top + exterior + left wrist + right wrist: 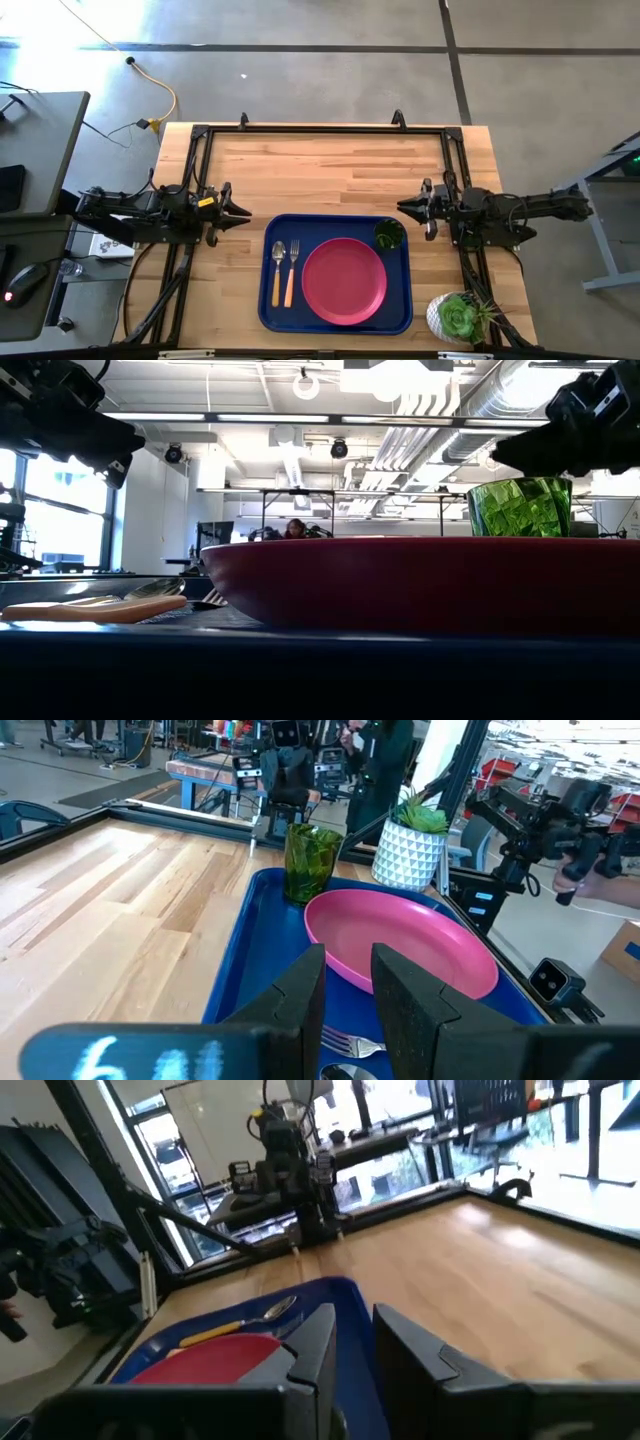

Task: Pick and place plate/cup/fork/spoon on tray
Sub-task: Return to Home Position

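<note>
Tray (266, 300): dk blue plastic rect., rounded corners, raised rim; lower centre of high view on wood table (330, 165). Rim likely there to keep items from sliding off.
Plate (344, 281): pink-red, round, flat, smooth plastic; sits mid-tray w/ most of the space, prob. because it's the biggest piece.
Cup (389, 235): small, dk green, faceted translucent wall; upper-right tray corner, just beside plate rim, upright.
Spoon (277, 272): silver rounded bowl, yellow-orange handle; left strip of tray, bowl toward frame top.
Fork (292, 270): silver tines, orange handle; just beside spoon on plate side, parallel, like a place setting.
Left gripper (243, 212): centre-left of high view, over bare wood, just off tray's upper-left corner; fingers (300, 990) a little apart, holding nothing.
Right gripper (403, 207): right of centre, above cup corner, near it but not touching; fingers slightly apart, empty.
Succulent (461, 318): white patterned pot, lower right, off tray.
Status: all 4 items on tray; task looks done, arms seem parked.
</note>
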### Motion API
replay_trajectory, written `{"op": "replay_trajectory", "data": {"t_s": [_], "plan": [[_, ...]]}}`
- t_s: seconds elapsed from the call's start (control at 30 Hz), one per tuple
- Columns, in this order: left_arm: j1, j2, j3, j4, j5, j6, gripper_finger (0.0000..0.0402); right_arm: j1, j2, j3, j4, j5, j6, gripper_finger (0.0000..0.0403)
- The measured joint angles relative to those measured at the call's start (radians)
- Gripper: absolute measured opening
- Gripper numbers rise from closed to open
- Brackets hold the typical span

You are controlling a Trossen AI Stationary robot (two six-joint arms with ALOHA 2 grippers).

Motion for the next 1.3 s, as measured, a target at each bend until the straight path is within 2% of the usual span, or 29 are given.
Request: {"op": "replay_trajectory", "data": {"t_s": [0.27,0.4,0.73,1.3], "plan": [[0.0,0.0,0.0,0.0,0.0,0.001,0.0076,0.0,-0.12,0.0,-0.035,0.008,-0.089,0.0063],[0.0,0.0,0.0,0.0,0.0,0.028,0.0076,0.0,-0.191,0.0,-0.091,0.052,-0.104,0.0063],[0.0,0.0,0.0,0.0,0.0,0.175,0.0076,0.0,-0.189,0.0,-0.108,0.094,-0.039,0.0063],[0.0,0.0,0.0,0.0,0.0,0.149,0.0076,0.0,-0.189,0.001,-0.129,0.089,-0.025,0.0063]]}}
